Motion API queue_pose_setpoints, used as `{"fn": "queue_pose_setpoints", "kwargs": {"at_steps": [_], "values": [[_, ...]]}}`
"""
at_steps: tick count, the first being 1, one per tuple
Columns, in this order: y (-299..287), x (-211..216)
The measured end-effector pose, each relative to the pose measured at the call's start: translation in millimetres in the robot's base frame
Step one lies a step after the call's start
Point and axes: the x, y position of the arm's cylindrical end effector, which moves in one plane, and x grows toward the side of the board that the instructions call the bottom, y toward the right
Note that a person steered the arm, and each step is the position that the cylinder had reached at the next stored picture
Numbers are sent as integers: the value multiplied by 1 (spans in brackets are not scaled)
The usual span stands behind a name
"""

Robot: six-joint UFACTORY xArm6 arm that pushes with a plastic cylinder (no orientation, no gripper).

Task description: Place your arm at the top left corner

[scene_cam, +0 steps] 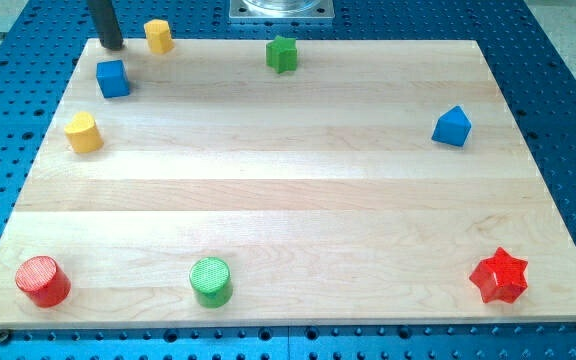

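My tip (112,45) is at the top left corner of the wooden board (288,190). The dark rod comes down from the view's top edge. A yellow block (158,36) stands just right of the tip. A blue cube (113,78) lies just below the tip. Another yellow block (83,132) lies farther down along the left edge. The tip touches none of them.
A green star block (282,54) is at the top middle. A blue block (452,127) is at the right. A red cylinder (43,281), a green cylinder (210,281) and a red star (499,277) stand along the bottom. The robot's base (281,10) is at the top.
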Motion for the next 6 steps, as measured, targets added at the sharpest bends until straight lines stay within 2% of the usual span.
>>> {"fn": "queue_pose_setpoints", "kwargs": {"at_steps": [1, 2, 3, 5, 6], "values": [[15, 0], [54, 16], [84, 103], [141, 7], [142, 1]]}}
